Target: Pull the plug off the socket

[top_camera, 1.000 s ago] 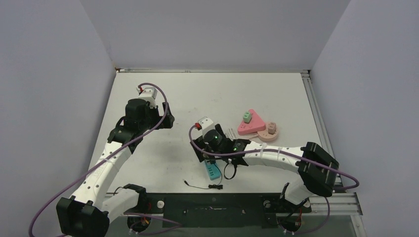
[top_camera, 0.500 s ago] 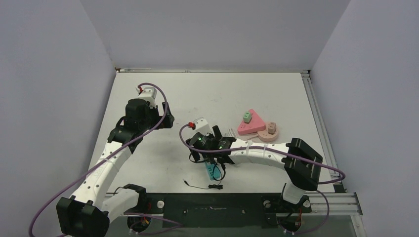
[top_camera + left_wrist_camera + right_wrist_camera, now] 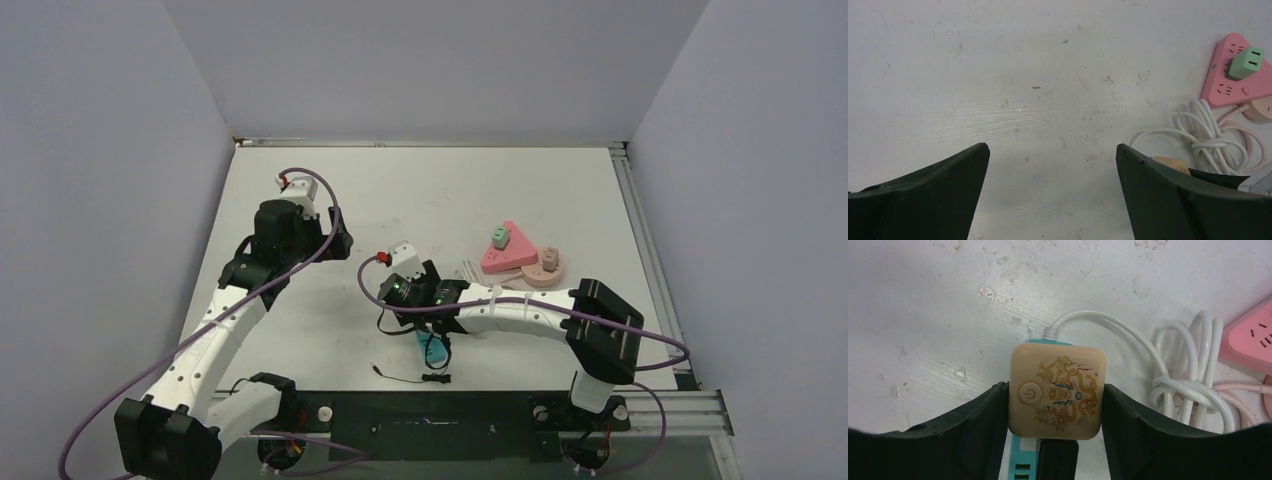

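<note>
The right pincer (image 3: 1055, 395) is partly closed, its fingers pressed against both sides of the beige plug block (image 3: 1057, 385). The block sits on the teal socket strip (image 3: 1020, 462) on the bench (image 3: 918, 315). The left pincer (image 3: 1052, 150) gapes wide and holds nothing.

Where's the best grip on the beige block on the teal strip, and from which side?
Likely its two flat side faces, coming down from above. The beige block is a square slab face-up on the teal strip. The white cable exits at one end and a black plug crowds the other, so only the sides are free. The right gripper holds it this way.
</note>
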Robot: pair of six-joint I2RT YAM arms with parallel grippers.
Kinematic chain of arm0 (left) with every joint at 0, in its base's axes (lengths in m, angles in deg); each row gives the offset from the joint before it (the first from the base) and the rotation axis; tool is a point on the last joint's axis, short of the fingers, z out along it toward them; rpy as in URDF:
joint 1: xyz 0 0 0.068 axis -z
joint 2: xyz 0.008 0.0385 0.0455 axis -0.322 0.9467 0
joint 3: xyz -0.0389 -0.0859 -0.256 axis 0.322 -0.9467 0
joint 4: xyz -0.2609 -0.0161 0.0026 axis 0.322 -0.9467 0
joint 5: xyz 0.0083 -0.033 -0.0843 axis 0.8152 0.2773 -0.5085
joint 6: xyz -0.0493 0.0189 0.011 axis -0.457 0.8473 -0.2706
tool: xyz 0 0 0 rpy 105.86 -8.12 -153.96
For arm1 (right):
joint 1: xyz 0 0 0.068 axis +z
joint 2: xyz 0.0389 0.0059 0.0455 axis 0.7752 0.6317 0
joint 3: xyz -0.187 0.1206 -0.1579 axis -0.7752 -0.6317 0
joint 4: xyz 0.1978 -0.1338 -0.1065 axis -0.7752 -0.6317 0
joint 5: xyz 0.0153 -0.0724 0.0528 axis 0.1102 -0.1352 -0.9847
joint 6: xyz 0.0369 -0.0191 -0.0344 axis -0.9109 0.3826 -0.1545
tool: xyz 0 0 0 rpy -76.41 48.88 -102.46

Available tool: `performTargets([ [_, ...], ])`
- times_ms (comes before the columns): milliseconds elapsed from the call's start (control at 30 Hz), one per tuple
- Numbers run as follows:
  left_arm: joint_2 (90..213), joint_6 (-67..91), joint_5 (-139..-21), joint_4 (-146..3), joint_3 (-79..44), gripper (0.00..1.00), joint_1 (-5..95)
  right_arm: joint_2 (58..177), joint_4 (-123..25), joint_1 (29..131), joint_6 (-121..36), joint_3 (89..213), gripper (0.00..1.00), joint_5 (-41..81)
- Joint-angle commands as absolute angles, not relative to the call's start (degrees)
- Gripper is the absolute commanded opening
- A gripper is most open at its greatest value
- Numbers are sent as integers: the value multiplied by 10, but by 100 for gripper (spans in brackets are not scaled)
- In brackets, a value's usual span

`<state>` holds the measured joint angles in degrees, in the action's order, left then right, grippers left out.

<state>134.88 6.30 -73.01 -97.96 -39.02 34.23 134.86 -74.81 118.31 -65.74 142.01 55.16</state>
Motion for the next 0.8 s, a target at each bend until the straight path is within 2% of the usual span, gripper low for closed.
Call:
performTargets([
  [0,1350,61,-728,-960,-385,96,341,1348,-739,1179,-665,1425,54,563],
  [233,1367,53,-752,-956,-386,96,342,1319,-705,1157,-700,1385,19,539],
  [367,1384,48,-795,-947,-387,96,347,1293,-671,1129,-725,1348,7,514],
  [767,1512,-18,-935,-920,-390,97,413,1176,-531,1061,-789,1209,5,479],
])
